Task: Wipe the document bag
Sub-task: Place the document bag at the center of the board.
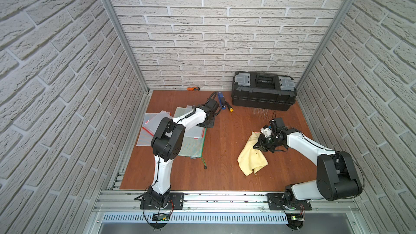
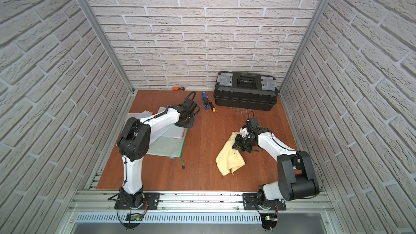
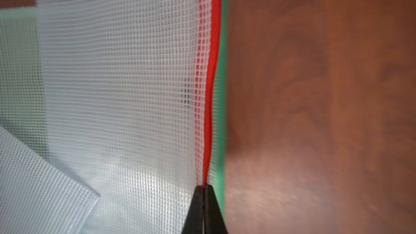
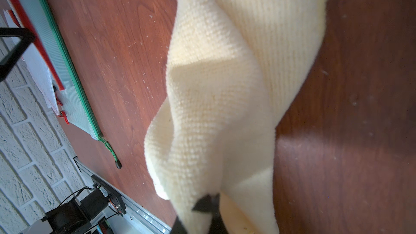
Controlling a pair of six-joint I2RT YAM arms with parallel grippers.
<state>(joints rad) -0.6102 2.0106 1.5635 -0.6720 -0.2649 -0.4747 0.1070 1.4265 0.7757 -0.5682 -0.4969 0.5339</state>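
Left tool [image 3: 204, 187] is pinched shut on the red zip edge of the document bag [image 3: 123, 86], centre-left in both top views. Right tool [image 4: 208, 201] is clamped on the yellow cloth [image 1: 252, 156], well apart at right of centre. Both are gripped, but the wiping itself looks not yet begun.

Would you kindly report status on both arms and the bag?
Left tool shut on red zip edge of white mesh document bag. Right tool shut on yellow microfibre cloth, not yet on bag. Green-zipped mesh bag beneath.
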